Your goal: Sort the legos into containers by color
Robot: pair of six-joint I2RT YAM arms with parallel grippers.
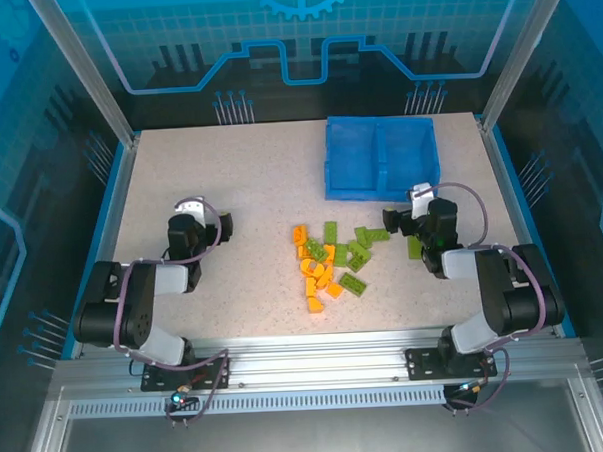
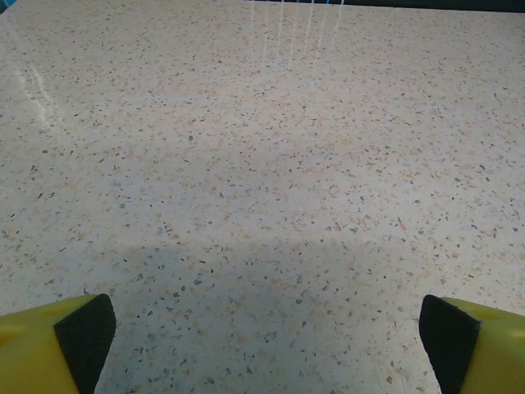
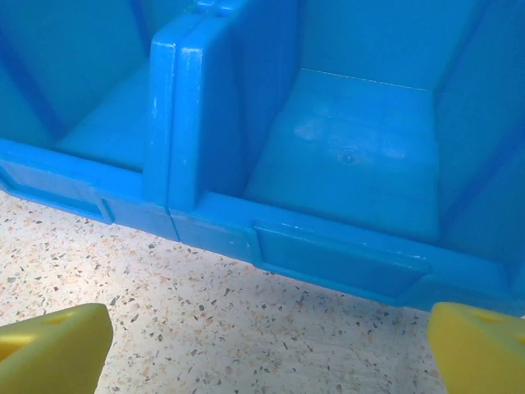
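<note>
Several orange and lime-green legos (image 1: 331, 262) lie scattered in a loose pile at the middle of the table. One green brick (image 1: 414, 247) lies apart, close beside my right arm. The blue containers (image 1: 381, 157) stand at the back right, two compartments side by side, both bare inside (image 3: 361, 156). My left gripper (image 1: 213, 225) is open over bare table (image 2: 262, 345), well left of the pile. My right gripper (image 1: 406, 213) is open and faces the tray's near wall (image 3: 271, 349), with nothing between its yellow fingertips (image 3: 57, 349).
The speckled table (image 1: 229, 169) is framed by blue side rails and metal posts. A silver rail with both arm bases runs along the near edge (image 1: 307, 361). The divider wall (image 3: 184, 115) between the two compartments stands left of centre in the right wrist view.
</note>
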